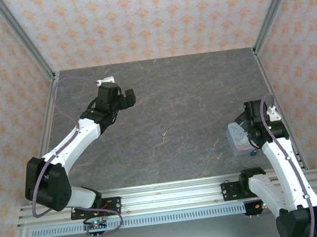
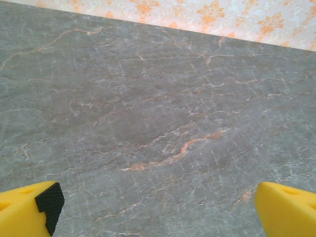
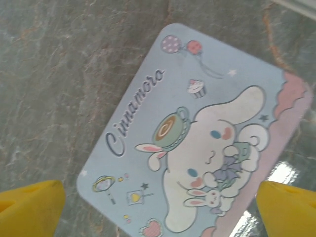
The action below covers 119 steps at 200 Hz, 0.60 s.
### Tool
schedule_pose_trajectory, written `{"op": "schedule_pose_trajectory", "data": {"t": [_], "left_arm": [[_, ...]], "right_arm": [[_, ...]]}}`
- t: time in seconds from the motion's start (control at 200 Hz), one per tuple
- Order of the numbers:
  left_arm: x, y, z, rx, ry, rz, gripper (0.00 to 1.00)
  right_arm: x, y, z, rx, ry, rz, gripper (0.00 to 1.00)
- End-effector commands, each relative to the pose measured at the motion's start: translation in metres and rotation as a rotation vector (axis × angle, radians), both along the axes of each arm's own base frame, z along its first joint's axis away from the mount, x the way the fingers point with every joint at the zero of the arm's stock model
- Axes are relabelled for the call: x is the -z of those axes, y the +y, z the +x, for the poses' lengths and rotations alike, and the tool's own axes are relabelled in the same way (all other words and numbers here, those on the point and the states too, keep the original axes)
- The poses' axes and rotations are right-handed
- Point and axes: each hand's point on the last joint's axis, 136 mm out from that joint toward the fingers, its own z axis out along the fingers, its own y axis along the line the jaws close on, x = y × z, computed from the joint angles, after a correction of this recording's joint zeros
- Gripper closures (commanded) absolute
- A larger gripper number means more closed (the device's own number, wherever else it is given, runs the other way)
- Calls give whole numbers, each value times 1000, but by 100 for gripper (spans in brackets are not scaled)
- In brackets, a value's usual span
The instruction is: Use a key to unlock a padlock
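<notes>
The left pincer is seen with its yellow fingers set wide apart above bare grey marbled bench, nothing being held between them. In the overhead view the left arm is stretched toward the far left part of the bench. The right pincer is likewise spread wide and empty, and is poised over a pastel blue cartoon-printed tin. Its lid, printed with a white long-eared character, a cup and balloons, is framed between the two yellow tips. The tin is laid flat near the bench's right edge, toward the near side. A small dark teal object, taken to be the padlock, is glimpsed at the tin's near edge, just beside the right arm and largely hidden by it; whether it is touching the tin cannot be told.
</notes>
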Motion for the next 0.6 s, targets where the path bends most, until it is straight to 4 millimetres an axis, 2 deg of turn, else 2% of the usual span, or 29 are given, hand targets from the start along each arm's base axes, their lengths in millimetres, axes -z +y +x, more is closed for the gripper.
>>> {"op": "schedule_pose_trajectory", "data": {"t": [0.0, 0.28, 0.591], "left_arm": [[-2, -6, -2, 9, 19, -16, 0], [0, -7, -4, 12, 28, -24, 0], [-5, -8, -3, 15, 22, -35, 0]], "right_arm": [[0, -17, -10, 62, 59, -77, 1], [11, -39, -22, 167, 129, -142, 1], [44, -27, -3, 127, 122, 13, 1]]}}
